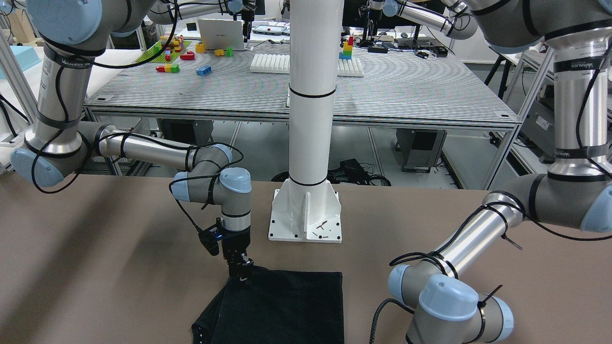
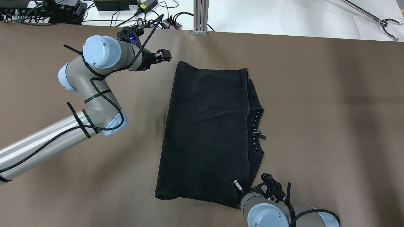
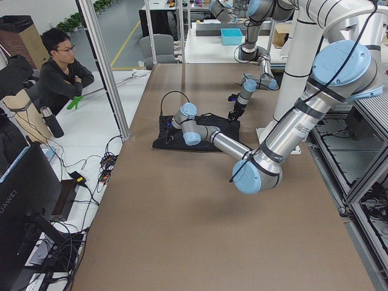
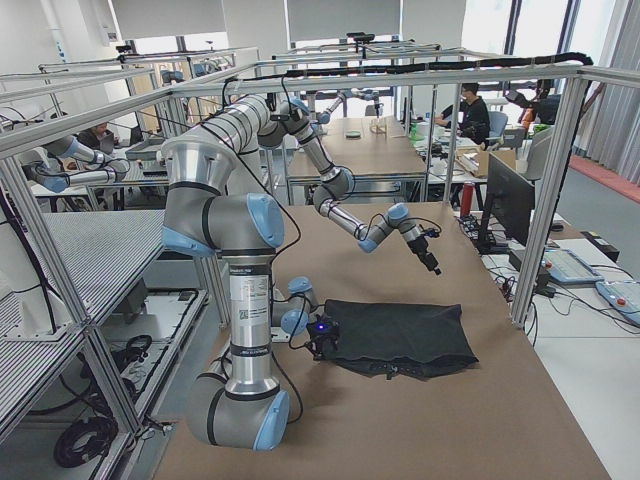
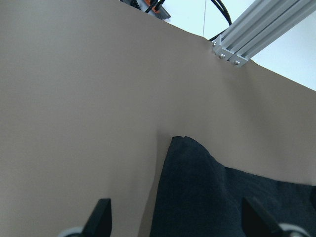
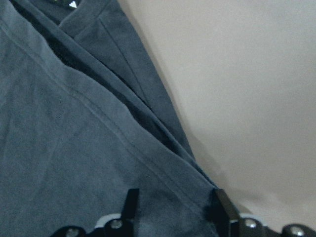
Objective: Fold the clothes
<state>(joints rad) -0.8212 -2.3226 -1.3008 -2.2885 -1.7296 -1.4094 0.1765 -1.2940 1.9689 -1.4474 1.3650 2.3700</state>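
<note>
Nearby, the right hand [image 1: 242,273] sits low on the closest corner of the black clothes [image 2: 205,132], fingers apart (not squeezing), the clothes lie folded flat in the middle of the brown surface [image 2: 315,126], and farther off the left hand [image 2: 164,56] hangs open and empty by the far corner.

"HUAWEI" on a monitor's [image 3: 24,194] back

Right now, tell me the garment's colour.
The garment is plain black, unprinted; the overhead view shows it best.
</note>
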